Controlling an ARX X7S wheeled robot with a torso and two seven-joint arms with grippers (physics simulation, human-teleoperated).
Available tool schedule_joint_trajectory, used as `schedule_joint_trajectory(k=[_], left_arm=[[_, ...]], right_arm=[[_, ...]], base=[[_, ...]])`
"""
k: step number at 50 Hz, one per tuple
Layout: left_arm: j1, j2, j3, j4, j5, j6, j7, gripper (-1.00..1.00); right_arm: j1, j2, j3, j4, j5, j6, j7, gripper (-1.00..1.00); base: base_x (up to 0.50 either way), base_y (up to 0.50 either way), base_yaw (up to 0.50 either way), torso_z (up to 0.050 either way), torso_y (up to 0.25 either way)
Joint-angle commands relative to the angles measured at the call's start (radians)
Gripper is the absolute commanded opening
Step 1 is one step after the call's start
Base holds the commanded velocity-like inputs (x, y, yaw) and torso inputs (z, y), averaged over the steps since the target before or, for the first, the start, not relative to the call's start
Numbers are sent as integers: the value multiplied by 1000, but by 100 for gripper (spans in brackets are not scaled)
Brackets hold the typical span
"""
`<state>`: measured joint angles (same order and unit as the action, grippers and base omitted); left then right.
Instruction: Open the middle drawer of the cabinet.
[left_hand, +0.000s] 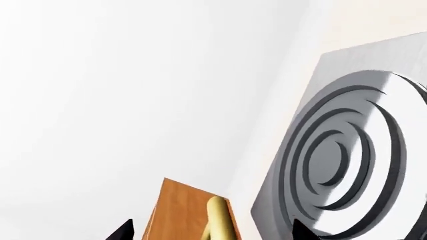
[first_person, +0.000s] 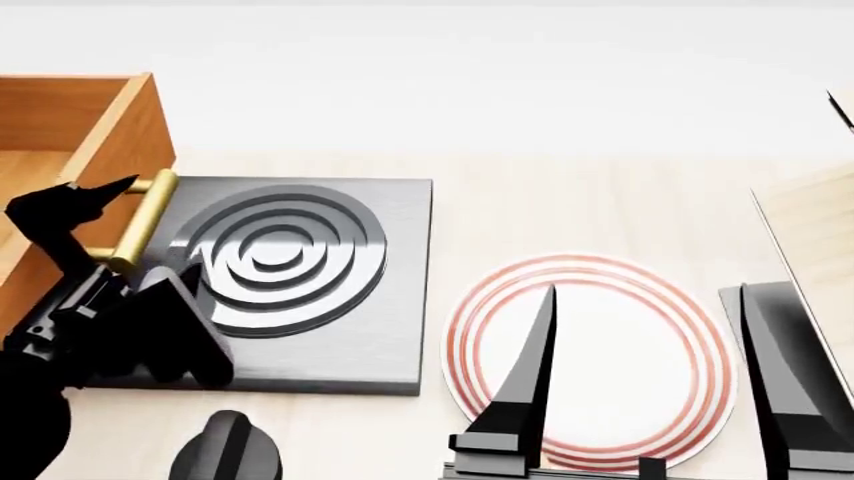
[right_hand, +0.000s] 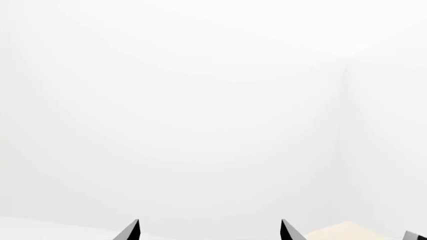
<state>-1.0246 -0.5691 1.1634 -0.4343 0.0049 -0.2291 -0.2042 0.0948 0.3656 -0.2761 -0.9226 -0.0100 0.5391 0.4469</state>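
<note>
Nearest me, my right gripper (first_person: 641, 400) hangs with its fingers spread wide and holding nothing, over a white plate with red rings (first_person: 594, 360) that carries nothing. Farther left, my left gripper (first_person: 134, 235) sits at the brass handle (first_person: 144, 220) of the middle drawer (first_person: 80, 150), one fingertip on either side of the bar; whether they pinch it I cannot tell. That drawer stands pulled out from the cabinet (left_hand: 177, 210), its visible interior bare, just beside a grey slab with raised rings (first_person: 287, 280).

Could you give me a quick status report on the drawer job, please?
Left gripper at brass handle, grip unclear. Right gripper open over the plate. Drawer out, open-topped.
</note>
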Motion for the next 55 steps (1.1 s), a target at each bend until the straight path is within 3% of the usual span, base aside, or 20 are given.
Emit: schedule_joint_trajectory(k=[1, 12, 20, 27, 40, 55], left_arm=[[15, -45, -51, 156, -10, -27, -65, 100], [44, -154, -156, 489, -109, -156, -111, 100], [32, -201, -270, 663, -278, -261, -96, 100], [8, -194, -364, 688, -434, -346, -80, 100], [-57, -176, -456, 667, -588, -475, -64, 100], [-134, -123, -571, 557, -831, -686, -41, 100]], right_arm=[[-31, 8, -4, 74, 85, 2, -1, 100], [-30, 10, -9, 80, 85, -1, 1, 100], [-27, 11, -13, 77, 86, 3, 2, 100], [-29, 13, -11, 76, 89, 1, 4, 100], [-28, 15, -11, 71, 95, 3, 6, 100], [-26, 17, -10, 74, 101, 1, 10, 100]], base=[[0, 0, -6, 0, 0], [0, 0, 0, -1, 0], [0, 0, -1, -1, 0], [0, -1, -1, -1, 0], [0, -1, -1, -2, 0], [0, 0, 0, -1, 0]])
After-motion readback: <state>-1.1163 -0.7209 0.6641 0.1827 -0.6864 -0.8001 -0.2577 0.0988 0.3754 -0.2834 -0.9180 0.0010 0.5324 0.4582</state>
